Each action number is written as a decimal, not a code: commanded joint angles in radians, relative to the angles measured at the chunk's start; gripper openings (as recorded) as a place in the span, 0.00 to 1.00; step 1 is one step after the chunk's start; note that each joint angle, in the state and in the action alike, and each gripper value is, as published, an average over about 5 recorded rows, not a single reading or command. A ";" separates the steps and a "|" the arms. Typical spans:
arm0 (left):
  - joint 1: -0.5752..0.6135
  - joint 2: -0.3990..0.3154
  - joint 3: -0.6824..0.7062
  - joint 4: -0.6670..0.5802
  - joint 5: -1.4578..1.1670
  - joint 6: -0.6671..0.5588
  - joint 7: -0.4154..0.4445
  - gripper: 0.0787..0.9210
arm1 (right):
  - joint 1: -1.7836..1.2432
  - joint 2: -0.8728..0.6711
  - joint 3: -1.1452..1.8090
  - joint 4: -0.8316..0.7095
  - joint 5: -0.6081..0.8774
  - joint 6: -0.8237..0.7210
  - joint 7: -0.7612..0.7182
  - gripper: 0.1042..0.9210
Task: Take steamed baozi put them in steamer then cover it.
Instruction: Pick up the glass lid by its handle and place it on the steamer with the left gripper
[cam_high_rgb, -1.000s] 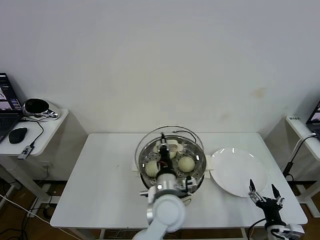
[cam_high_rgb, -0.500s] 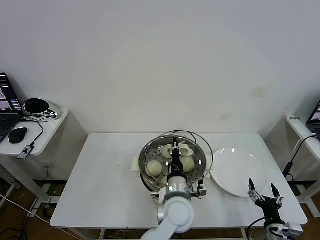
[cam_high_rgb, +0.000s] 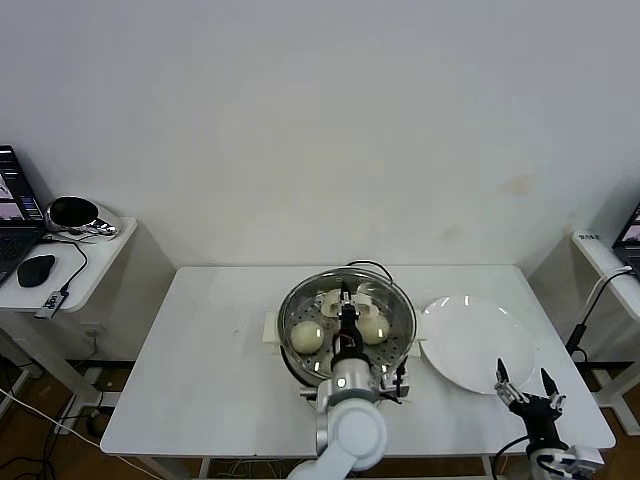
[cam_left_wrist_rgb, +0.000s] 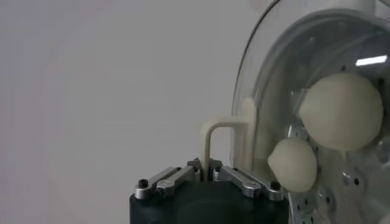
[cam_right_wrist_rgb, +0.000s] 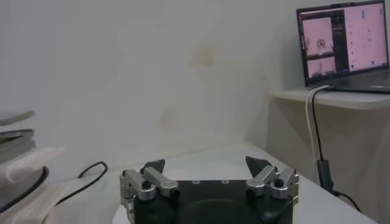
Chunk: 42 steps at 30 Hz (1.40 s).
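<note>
A: The left end effector (cam_high_rgb: 345, 297) is clamped tight on the cream loop handle (cam_left_wrist_rgb: 220, 141) of the glass lid (cam_high_rgb: 348, 312), holding it over the steamer (cam_high_rgb: 293, 352) in the middle of the counter (cam_high_rgb: 200, 360), nearer its back edge.

B: Is the lid seated?

A: I can't say for certain — from the head view its rim lines up closely with the pot's, but whether it rests all round is hard to tell. To do this well I'd lower it level and centred, check the rim sits evenly, and only then let go of the handle.

B: And the steamed baozi (cam_high_rgb: 307, 336)?

A: Inside, on the perforated tray (cam_left_wrist_rgb: 359, 189), seen through the glass. Smooth, round, cream-white, each much smaller than the pot. I can make out at least three; the arm hides part of the tray.

B: The other arm?

A: The right end effector (cam_high_rgb: 523, 388) waits at the counter's front right corner, fingers spread wide with nothing between them, just in front of the white plate (cam_high_rgb: 470, 342) — which sits right of the steamer.
</note>
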 joint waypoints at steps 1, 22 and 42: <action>-0.003 -0.004 -0.001 0.018 0.033 0.042 0.017 0.07 | 0.001 0.002 0.000 0.002 -0.002 0.000 0.000 0.88; 0.003 -0.003 -0.003 0.021 -0.013 0.042 0.034 0.07 | -0.003 -0.006 0.004 -0.002 -0.005 0.003 -0.001 0.88; -0.001 0.005 -0.007 0.007 -0.049 0.038 0.000 0.07 | -0.010 0.014 -0.004 0.008 -0.018 0.006 -0.001 0.88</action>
